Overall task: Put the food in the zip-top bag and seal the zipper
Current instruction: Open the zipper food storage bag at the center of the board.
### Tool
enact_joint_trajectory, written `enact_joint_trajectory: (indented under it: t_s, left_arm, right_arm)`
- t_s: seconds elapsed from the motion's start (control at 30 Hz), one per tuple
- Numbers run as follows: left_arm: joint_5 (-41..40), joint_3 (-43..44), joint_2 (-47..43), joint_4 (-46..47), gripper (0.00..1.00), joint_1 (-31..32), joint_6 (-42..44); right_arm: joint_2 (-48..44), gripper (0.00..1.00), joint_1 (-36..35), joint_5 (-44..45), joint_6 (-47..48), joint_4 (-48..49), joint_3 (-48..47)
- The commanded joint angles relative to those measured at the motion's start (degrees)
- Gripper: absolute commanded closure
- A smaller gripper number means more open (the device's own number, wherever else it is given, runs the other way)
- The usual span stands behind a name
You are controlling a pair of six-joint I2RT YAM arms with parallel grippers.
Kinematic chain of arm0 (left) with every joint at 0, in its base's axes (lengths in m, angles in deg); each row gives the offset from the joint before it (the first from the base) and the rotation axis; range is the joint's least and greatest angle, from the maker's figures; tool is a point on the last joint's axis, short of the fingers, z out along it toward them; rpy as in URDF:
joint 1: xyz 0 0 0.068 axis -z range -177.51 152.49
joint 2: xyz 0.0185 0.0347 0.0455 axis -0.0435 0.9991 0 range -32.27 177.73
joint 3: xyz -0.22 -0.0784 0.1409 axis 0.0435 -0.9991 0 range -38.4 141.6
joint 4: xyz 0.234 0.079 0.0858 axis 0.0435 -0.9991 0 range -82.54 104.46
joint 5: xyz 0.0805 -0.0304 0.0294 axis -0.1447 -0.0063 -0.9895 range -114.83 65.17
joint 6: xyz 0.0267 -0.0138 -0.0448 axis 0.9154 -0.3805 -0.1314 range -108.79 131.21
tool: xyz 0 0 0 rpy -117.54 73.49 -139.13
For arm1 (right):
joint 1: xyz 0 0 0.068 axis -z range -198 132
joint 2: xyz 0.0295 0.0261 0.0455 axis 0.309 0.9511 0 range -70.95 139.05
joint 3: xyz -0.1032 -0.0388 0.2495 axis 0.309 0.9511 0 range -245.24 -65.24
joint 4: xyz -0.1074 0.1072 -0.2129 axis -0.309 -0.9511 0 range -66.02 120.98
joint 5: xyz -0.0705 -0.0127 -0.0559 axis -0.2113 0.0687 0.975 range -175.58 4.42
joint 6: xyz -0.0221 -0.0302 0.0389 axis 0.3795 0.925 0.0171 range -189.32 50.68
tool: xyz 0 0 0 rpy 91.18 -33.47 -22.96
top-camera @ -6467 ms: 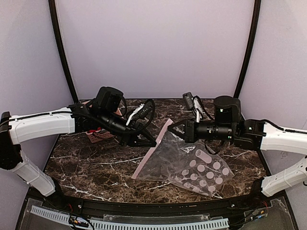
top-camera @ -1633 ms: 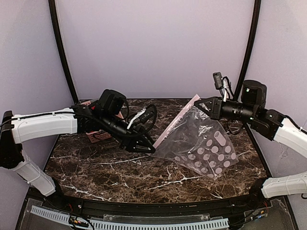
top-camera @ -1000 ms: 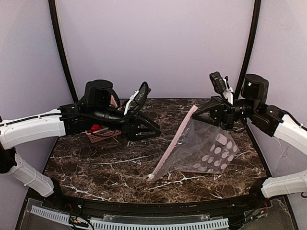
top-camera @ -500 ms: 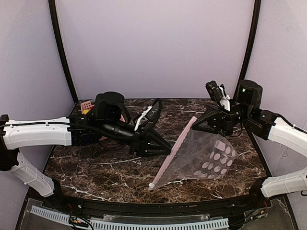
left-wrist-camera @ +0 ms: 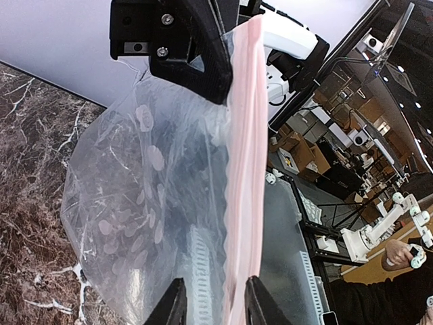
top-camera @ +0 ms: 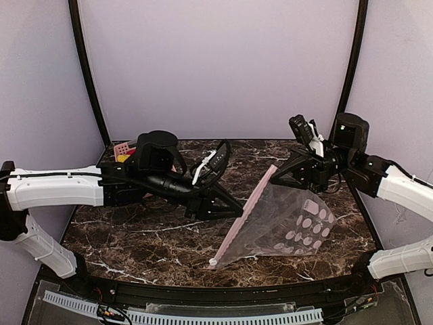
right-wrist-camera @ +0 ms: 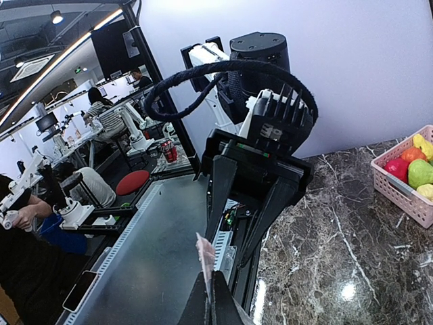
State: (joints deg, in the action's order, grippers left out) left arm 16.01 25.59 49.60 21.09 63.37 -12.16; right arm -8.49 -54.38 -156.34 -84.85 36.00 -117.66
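Surface: the table [top-camera: 149, 237] is dark brown marble with white veins, glossy enough to show lamp glare in the right wrist view. Pale lilac walls [top-camera: 216, 68] close it on three sides, with curved black poles [top-camera: 86, 74] rising at the far corners.

Right gripper [top-camera: 276, 170] is pinched closed on the upper corner of the zip-top bag [top-camera: 291, 217], which hangs slanting over the table's right half. Its dotted lower part is down near the marble, but contact cannot be made out.

The zipper [top-camera: 226, 237] runs diagonally down and to the near side, with the slider tab [top-camera: 213, 261] at the low end.

Left gripper [left-wrist-camera: 213, 301] has its jaws parted either side of the pink strip, not clamped on it.

The food [right-wrist-camera: 409, 166] – red, orange, green and yellow pieces – sits in a pink slotted basket [right-wrist-camera: 396, 189] at the far left corner, well apart from the bag.

Room beyond the near edge, from the wrist views: an open workshop with a grey bench, seated people [right-wrist-camera: 101, 115], a red stool [right-wrist-camera: 132, 181] and other rigs.
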Motion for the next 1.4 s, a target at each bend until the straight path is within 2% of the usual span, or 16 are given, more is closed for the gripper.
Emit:
enact_joint_trajectory:
  t_s: [0.0, 0.33, 0.53, 0.7, 0.77, 0.87, 0.93, 1.0, 1.13, 1.37]
  left_arm:
    - [-0.1, 0.1, 0.6, -0.3, 0.72, -0.1, 0.3]
    - [0.1, 1.0, 1.7, -1.2, 0.83, 0.0, 1.0]
    - [0.7, 1.7, 2.7, -1.2, 0.99, 0.0, 1.2]
    - [-2.5, 2.1, 1.8, -3.6, 0.99, 0.0, 3.1]
    - [-6.6, 2.6, 1.1, -5.6, 0.99, 0.0, 4.4]
    - [-14.1, 4.0, 0.2, -10.9, 0.99, -0.2, 5.5]
    - [-19.9, 4.7, -0.3, -12.9, 0.99, -0.5, 5.4]
    - [-24.9, 4.9, -1.0, -14.0, 0.99, -1.2, 4.7]
    - [-35.6, 5.1, -2.3, -15.4, 0.99, -1.9, 3.6]
    - [-44.6, 6.4, -3.4, -15.3, 0.99, -2.0, 3.6]
  right_arm:
    - [0.6, 1.00, -0.3, -0.9, -0.2, 1.8, -0.5]
    - [1.0, 1.00, -0.3, -0.9, 0.0, 1.5, -0.8]
    - [1.8, 1.00, -0.4, 0.5, 1.1, -0.2, -1.7]
    - [1.9, 0.99, -0.4, 6.8, 1.6, -2.0, -2.7]
    - [1.5, 0.84, -0.3, 10.8, 1.2, -2.5, -3.0]
    - [0.7, 0.47, -0.3, 17.6, 0.3, -3.4, -3.3]
    - [-0.1, 0.31, -0.3, 23.4, -0.7, -4.5, -3.5]
    - [-0.9, 0.22, -0.3, 30.0, -1.8, -7.8, -4.4]
    - [-1.5, 0.16, -0.4, 42.2, -5.8, -13.1, -7.0]
    - [-1.5, 0.19, -6.2, 54.7, -13.4, -13.8, -8.2]
